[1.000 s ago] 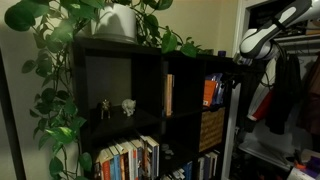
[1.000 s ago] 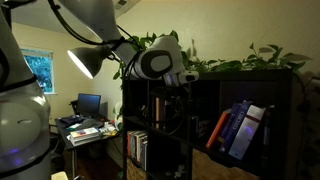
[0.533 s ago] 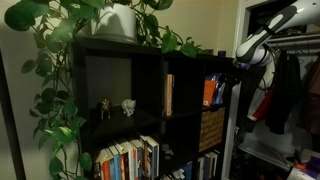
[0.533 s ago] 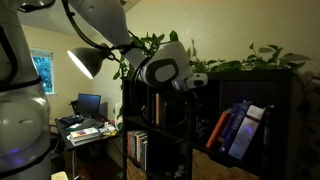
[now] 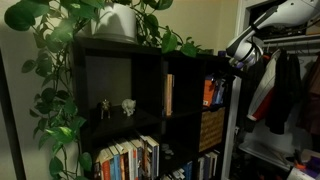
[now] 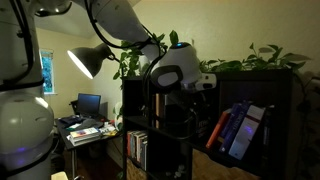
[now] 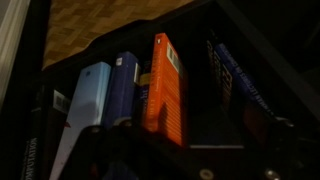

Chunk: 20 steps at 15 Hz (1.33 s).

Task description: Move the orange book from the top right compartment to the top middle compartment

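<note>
- Orange book (image 7: 165, 90) lives in the black shelf unit (image 5: 162, 100). A leafy plant (image 5: 110, 20) trails over the unit's 12 o'clock edge.
- Source is the top right compartment (image 5: 216, 66). The book stands upright in it, not yet moved. A woven basket (image 5: 212, 128) sits in the cubby at 6 o'clock.
- Target is the top middle compartment (image 5: 188, 85), at 9 o'clock of the source. A thin tan book (image 5: 169, 95) hugs its 9 o'clock wall, and the rest looks open, so there is room to slot in.
- The gripper (image 5: 237, 60) hovers outside the source opening at roughly 2 o'clock, apart from the book. The jaws are dark in the wrist view, but they are spread wide.
- Step, my read: approach, pre-grasp. Next, line up on the spine, go in, pinch, pull straight out, shift to 9 o'clock and push in.
- Clearance in the wrist view:
  - The blue books (image 7: 105, 105) at 9 o'clock are tight to the target book; I can't tell if they touch.
  - There is a gap at 3 o'clock before a dark leaning book (image 7: 235, 85).
  - The 9 o'clock finger has little room and risks dragging a neighbour out.
- The divider (image 5: 203, 85) between the cubbies is the edge to clear on the sideways move.
</note>
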Each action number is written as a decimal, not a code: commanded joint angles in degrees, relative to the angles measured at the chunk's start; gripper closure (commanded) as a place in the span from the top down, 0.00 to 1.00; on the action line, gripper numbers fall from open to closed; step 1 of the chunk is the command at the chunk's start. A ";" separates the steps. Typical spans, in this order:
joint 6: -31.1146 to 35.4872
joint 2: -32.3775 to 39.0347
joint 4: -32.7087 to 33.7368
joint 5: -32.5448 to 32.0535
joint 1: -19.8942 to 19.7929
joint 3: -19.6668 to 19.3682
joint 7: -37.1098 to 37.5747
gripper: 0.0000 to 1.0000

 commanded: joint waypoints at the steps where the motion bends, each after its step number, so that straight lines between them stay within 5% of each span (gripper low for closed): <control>1: 0.49 3.10 4.09 10.15 1.72 -2.08 -11.59 1.00; 4: 0.05 5.80 6.49 16.14 0.71 -2.08 -18.74 1.00; 10: -0.03 6.41 5.90 13.43 0.13 -1.84 -16.45 1.00; 20: 1.73 9.70 12.35 39.22 -0.22 -1.18 -39.46 1.00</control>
